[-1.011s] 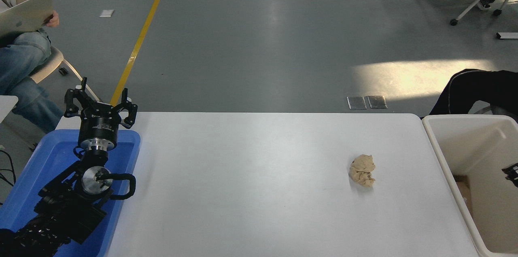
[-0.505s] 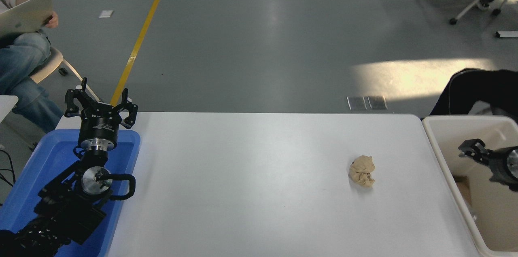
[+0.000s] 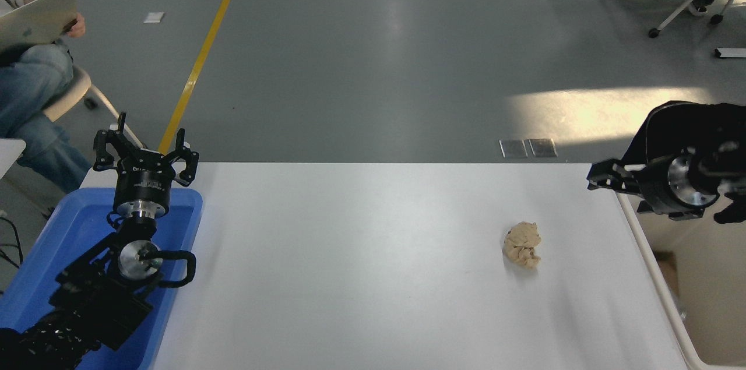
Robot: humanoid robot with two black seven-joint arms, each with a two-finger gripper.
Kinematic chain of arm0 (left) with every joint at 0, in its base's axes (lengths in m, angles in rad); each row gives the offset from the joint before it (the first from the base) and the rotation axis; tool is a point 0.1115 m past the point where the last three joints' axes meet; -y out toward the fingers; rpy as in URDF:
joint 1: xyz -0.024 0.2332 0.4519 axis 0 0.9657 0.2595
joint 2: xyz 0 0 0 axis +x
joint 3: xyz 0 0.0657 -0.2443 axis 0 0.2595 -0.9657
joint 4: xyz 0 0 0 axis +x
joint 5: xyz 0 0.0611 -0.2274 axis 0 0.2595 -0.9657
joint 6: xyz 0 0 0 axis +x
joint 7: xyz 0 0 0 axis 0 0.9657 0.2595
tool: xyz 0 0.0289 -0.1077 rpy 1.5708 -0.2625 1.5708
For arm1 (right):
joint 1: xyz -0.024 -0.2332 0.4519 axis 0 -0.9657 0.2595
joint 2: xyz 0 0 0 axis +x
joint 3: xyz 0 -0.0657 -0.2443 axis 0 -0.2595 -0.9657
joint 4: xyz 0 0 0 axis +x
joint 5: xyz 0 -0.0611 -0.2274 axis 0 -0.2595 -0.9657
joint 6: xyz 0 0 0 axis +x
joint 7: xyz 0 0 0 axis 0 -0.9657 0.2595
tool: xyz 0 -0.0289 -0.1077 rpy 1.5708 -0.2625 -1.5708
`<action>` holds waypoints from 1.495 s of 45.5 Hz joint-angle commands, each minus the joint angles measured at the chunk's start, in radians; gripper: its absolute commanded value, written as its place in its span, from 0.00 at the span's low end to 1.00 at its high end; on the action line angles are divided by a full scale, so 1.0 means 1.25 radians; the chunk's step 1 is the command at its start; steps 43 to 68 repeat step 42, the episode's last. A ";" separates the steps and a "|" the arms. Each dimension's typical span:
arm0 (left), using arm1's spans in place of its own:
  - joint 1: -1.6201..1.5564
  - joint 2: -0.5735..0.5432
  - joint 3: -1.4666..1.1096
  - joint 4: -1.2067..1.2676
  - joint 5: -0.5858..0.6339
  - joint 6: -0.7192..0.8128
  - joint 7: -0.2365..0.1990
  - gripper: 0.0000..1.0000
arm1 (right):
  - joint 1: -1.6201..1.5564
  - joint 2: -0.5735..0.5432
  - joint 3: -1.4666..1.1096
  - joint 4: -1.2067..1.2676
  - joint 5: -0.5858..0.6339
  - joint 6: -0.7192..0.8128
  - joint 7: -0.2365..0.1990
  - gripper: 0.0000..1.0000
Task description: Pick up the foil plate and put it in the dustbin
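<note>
Foil plate nowhere visible. Dustbin point(image 3: 653, 277) cut off at right edge, interior mostly out of frame; brownish patch inside, too unclear to name. Left gripper point(image 3: 144, 151) parked over blue tray point(image 3: 52, 242), fingers spread, empty. Crumpled tan paper lump point(image 3: 522, 245) alone on white table point(image 3: 361, 277). Right gripper point(image 3: 600, 176) blurred above dustbin's far-left corner; finger state impossible to tell.
</note>
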 commanded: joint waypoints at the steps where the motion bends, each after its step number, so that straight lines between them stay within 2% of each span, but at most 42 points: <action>1: 0.000 0.000 0.000 0.000 -0.001 0.000 -0.001 0.99 | 0.162 0.080 -0.028 0.101 0.019 0.074 0.000 0.92; 20: 0.000 0.000 0.000 0.000 -0.002 0.001 -0.001 0.99 | 0.367 0.109 0.004 0.143 0.113 0.284 0.000 0.93; 35: 0.000 0.000 -0.001 0.000 -0.002 0.001 -0.001 0.99 | 0.360 0.105 0.020 0.139 0.157 0.289 -0.002 0.93; 42: 0.000 0.000 -0.001 0.000 -0.002 0.001 -0.001 0.99 | 0.356 0.113 0.018 0.132 0.214 0.289 -0.008 0.93; 68: 0.000 0.000 -0.001 0.000 -0.002 0.001 -0.001 0.99 | 0.356 0.113 0.018 0.132 0.214 0.289 -0.008 0.93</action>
